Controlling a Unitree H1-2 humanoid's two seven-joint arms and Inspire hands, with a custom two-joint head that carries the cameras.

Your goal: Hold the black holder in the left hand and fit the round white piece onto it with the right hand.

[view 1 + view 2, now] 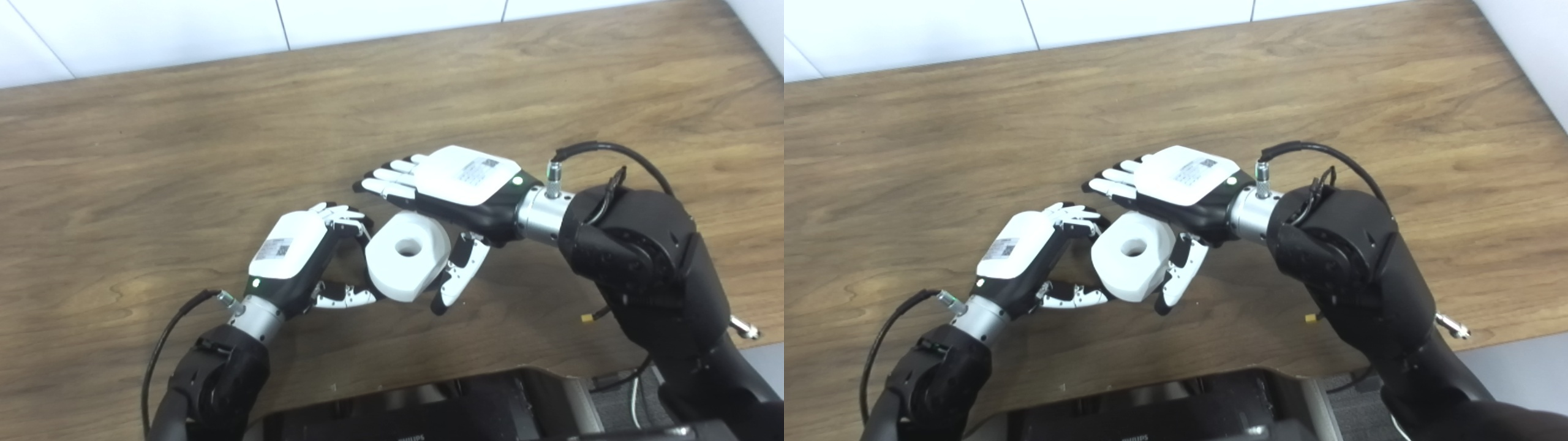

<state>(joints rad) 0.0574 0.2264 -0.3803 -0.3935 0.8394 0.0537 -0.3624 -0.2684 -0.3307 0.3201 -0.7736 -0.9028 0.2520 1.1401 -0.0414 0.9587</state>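
Here, on the wooden surface [184, 135], two robot hands meet around one part near the middle of the scene. The left robot hand [294, 254] comes in from the near left, its white back plate turned upward, its fingers [340, 214] curled toward the right and its thumb [343, 297] reaching underneath. What it has hold of is hidden; the black holder cannot be made out between its fingers, so whether it grips anything cannot be told. Just to its right sits the round white piece [407, 254], a thick disc with a central hole, tilted so the hole faces up and toward the camera. The right robot hand [456, 180] lies over the disc's far edge, fingers stretched leftward, thumb [456, 275] pressed against its near right side, so the disc is pinched between them.
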